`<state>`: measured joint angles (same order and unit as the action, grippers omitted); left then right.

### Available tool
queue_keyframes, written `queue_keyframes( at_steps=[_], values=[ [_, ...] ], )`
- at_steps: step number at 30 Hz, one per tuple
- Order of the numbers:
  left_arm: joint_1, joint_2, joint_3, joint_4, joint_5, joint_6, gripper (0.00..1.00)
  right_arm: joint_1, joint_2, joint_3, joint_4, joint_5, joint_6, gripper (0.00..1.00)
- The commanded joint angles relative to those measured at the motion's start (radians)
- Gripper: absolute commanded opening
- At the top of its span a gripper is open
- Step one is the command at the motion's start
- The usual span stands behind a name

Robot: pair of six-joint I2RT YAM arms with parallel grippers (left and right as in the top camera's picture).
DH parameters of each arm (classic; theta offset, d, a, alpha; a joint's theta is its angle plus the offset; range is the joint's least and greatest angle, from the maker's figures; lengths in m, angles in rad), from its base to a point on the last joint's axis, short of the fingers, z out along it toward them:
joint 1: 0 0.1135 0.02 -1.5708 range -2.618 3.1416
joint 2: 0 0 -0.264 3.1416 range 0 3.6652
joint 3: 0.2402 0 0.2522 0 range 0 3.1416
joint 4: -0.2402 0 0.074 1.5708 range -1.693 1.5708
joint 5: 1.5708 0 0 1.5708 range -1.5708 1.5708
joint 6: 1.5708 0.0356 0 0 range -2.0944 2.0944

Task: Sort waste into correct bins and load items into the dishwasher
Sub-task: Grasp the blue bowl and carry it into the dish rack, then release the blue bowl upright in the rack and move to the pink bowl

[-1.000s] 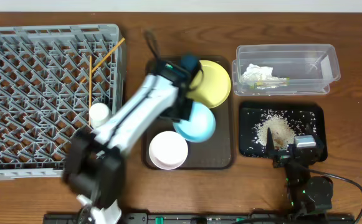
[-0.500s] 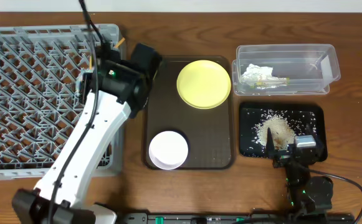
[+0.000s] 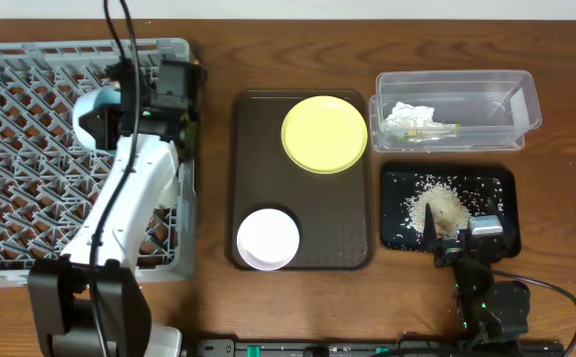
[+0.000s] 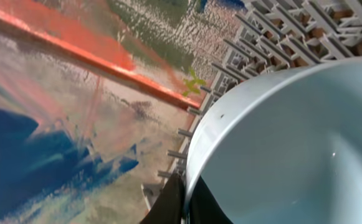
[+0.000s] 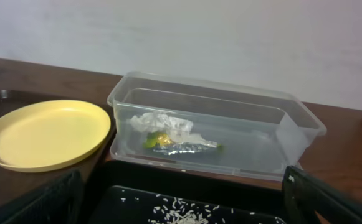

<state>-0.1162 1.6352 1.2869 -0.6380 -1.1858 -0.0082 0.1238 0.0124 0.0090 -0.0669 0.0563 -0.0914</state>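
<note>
Left gripper [image 3: 107,124] over grey rack [image 3: 30,198], clamped on blue bowl [image 3: 85,111]. Yellow plate [image 3: 324,133] and white bowl [image 3: 268,238] on brown tray [image 3: 307,193]. Tissue [image 3: 406,114] and wrapper [image 3: 434,131] in clear tub [image 3: 486,84]. Rice [image 3: 444,206] on black tray [image 3: 496,183].

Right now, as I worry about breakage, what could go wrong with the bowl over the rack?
The left gripper pinches the light blue bowl by its rim alone, so it might slip. Let go here over the dish rack, it could land crooked and tip over.

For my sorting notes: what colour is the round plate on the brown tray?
The plate is plain yellow; it shows best in the overhead view.
</note>
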Motion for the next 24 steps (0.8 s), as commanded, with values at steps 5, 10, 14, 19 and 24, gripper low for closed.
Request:
queue_keyframes(
  at_steps=[5,10,14,19,24],
  values=[
    [0.067,0.106,0.005,0.174,0.034,0.273,0.06,-0.006,-0.006,-0.003,0.0,0.003,-0.007,0.99],
    [0.079,0.19,0.005,0.227,0.034,0.312,0.06,-0.006,-0.006,-0.004,0.0,0.003,-0.007,0.99],
    [0.079,0.223,0.005,0.238,0.034,0.326,0.06,-0.006,-0.006,-0.003,0.0,0.003,-0.007,0.99],
    [0.08,0.226,0.005,0.286,-0.053,0.358,0.06,-0.006,-0.006,-0.004,0.0,0.003,-0.007,0.99],
    [0.082,0.225,0.005,0.341,-0.068,0.426,0.06,-0.006,-0.006,-0.004,0.0,0.003,-0.007,0.99]
  ],
)
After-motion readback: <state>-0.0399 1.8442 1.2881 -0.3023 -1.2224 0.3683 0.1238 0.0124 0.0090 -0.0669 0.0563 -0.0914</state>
